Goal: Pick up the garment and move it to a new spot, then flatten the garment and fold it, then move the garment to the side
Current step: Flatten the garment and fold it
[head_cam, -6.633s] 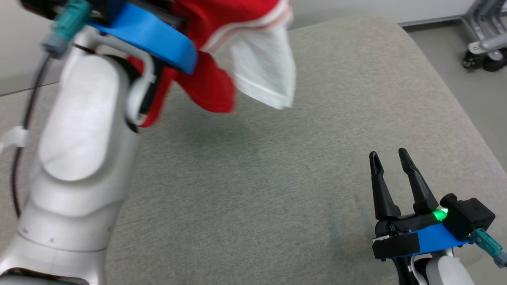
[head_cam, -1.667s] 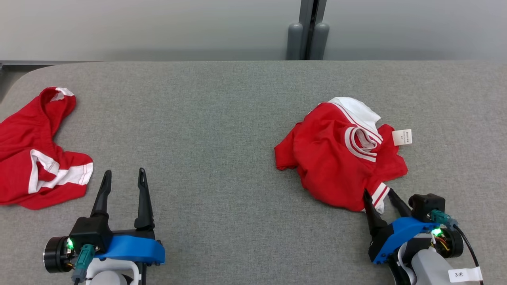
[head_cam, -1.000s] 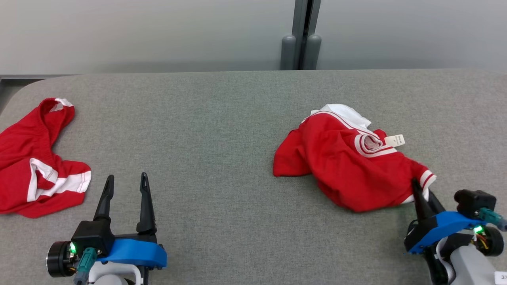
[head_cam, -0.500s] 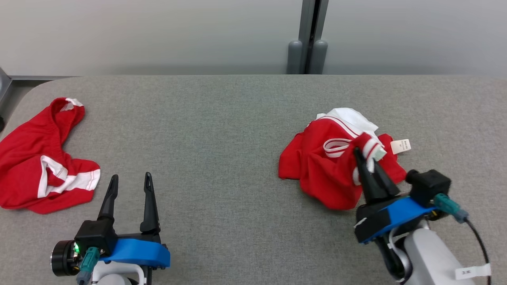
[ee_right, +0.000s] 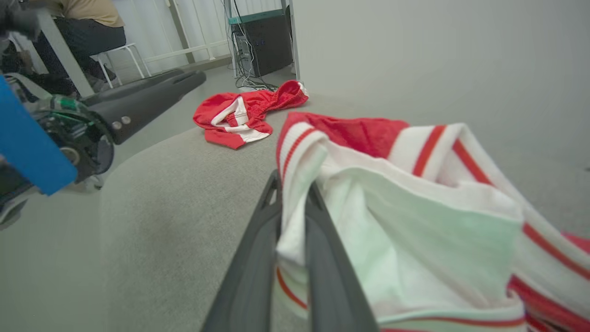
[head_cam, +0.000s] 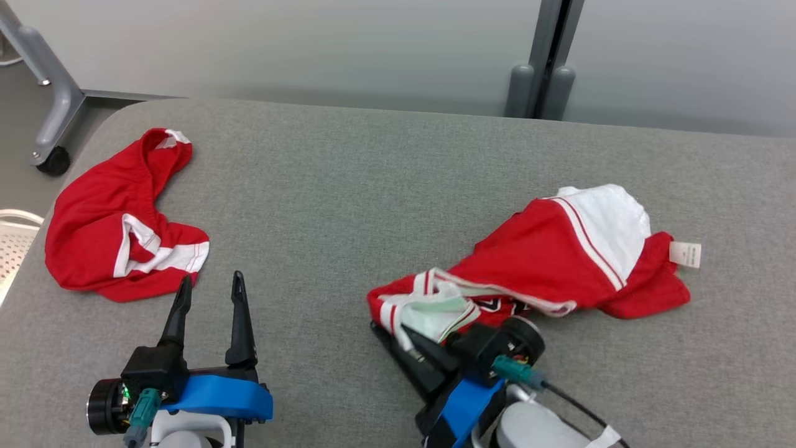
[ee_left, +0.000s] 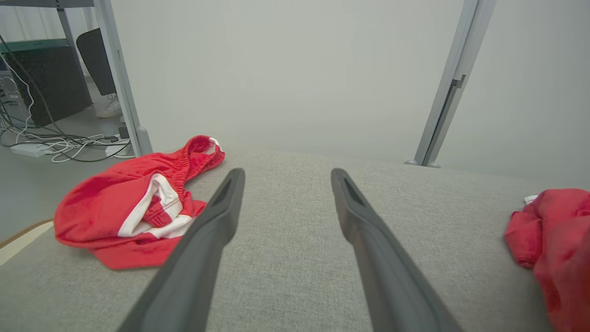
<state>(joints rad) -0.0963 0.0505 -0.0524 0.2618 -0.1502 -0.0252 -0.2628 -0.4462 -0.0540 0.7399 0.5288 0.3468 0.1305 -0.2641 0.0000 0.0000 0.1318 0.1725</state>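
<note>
Partly hidden, right pincer (head_cam: 390,328) clamped on garment (head_cam: 547,249) hem, its tips lost under cloth, left pincer (head_cam: 211,278) spread wide, empty, red shorts (head_cam: 106,230) beyond it.

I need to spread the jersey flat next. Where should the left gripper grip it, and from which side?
Probably the striped trim along the near edge of the jersey, with the left gripper coming low from the near side. That edge lies exposed on the table, apart from the striped cuff that the right gripper is shut on; the white panel lies farther off.
</note>
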